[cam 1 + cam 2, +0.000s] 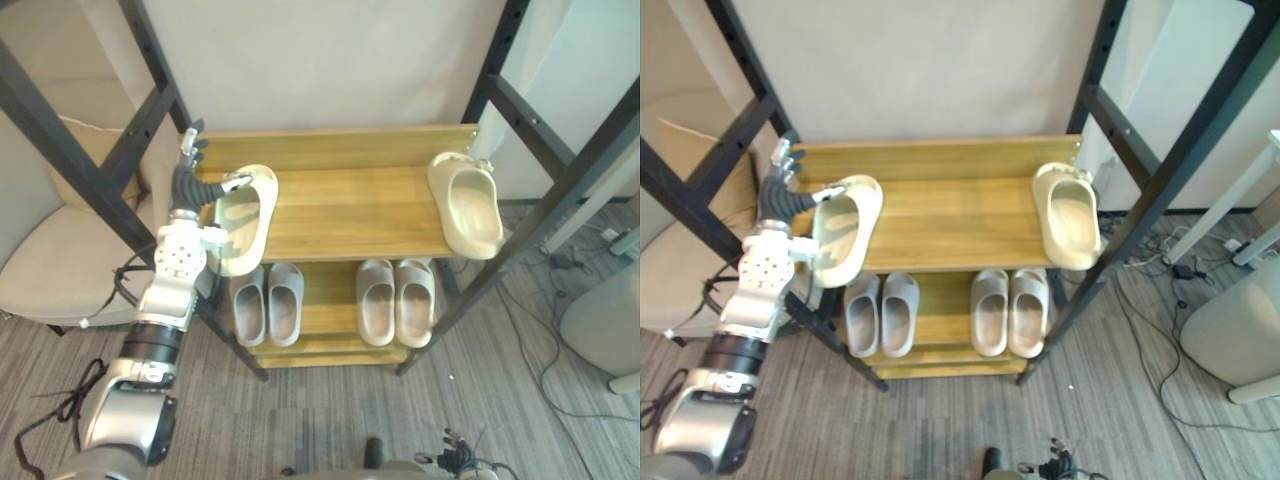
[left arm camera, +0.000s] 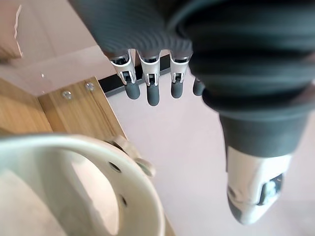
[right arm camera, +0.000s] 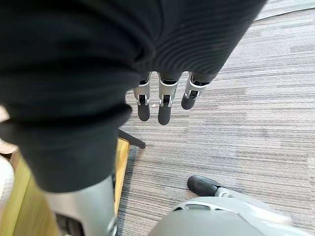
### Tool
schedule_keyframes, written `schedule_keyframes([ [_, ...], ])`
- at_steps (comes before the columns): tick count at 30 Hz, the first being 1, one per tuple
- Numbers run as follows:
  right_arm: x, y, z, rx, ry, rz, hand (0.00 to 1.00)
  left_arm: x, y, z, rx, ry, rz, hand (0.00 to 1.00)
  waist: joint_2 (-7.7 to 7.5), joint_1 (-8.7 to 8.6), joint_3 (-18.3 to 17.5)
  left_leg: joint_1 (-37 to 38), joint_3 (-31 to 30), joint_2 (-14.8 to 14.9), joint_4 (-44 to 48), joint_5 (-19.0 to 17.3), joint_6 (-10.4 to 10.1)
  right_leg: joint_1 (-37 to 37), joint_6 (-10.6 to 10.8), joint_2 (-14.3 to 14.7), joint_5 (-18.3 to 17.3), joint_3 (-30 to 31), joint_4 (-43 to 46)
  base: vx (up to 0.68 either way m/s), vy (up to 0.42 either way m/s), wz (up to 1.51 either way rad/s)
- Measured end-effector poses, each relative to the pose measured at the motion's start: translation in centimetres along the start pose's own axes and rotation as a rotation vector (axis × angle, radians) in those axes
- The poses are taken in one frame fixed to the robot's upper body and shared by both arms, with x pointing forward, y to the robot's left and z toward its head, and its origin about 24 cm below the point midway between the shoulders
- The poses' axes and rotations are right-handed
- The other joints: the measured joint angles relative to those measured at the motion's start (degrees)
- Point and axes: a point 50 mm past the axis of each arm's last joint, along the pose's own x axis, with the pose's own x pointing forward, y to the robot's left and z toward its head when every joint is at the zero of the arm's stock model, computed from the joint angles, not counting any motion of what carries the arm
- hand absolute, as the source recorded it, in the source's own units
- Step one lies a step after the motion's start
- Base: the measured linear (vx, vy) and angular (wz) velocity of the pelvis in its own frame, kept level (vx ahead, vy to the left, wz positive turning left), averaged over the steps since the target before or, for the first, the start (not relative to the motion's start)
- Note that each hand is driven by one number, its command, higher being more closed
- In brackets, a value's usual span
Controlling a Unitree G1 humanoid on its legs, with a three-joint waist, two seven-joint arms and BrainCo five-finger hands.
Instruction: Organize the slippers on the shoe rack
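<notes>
Left hand (image 1: 187,183), fingers straight, sits beside the cream rubber slipper (image 1: 245,220) atop the wooden shoe rack (image 1: 350,212); right hand (image 3: 165,105) hangs with fingers relaxed.

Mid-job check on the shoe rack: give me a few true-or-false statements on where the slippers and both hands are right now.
1. The top shelf holds two cream slippers, the left slipper and the right slipper, at opposite ends. True.
2. The left hand is curled round the left slipper. False: its fingers are straight, and the hand is beside that slipper.
3. The lower shelf holds four pale slippers, a left pair and a right pair. True.
4. The right hand rests on the right slipper. False: it hangs open over the carpet.
</notes>
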Motion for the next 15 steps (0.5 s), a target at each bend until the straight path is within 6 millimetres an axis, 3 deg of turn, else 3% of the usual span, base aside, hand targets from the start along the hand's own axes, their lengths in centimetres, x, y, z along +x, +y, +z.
schedule_keyframes([
  [15,-0.1,0.0,0.4,0.016,-0.032,-0.007,0.0,0.4,1.3,-1.2,0.211,0.032,-0.013,0.0,1.16,-0.16,0.8,-0.5,0.6,0.1,0.2,0.0,0.0,-1.0,-0.2,0.2,0.4,1.1,0.4,0.0,-0.004,-0.04],
])
